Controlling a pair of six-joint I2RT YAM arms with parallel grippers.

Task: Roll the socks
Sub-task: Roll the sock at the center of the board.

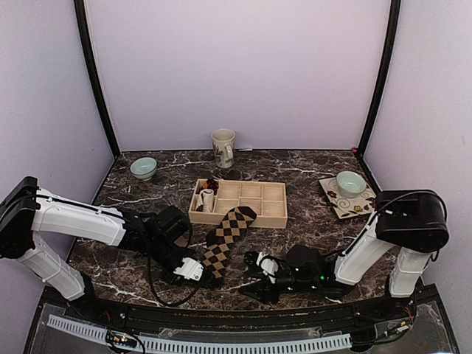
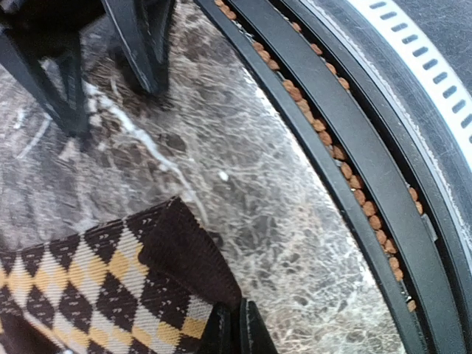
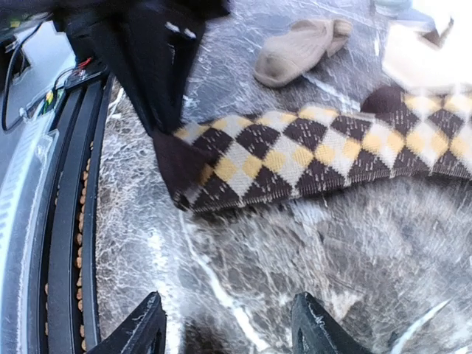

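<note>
The argyle sock [image 1: 229,234] lies flat on the marble desk [image 1: 317,228]. It runs diagonally from the front wall of the wooden tray [image 1: 274,220] at centre frame down toward the lower middle. We see its plain dark end pinched in the left pincer [image 1: 193,270], whose jaws press together on the fabric at the bottom edge of the left wrist view. The right pincer [image 3: 228,332] stands wide with nothing between its fingers, just to the right of that same end and not touching it. The tan sock [image 3: 299,48] lies bunched on the desk in the upper middle of the right wrist view, beyond the argyle one and apart from it.
</note>
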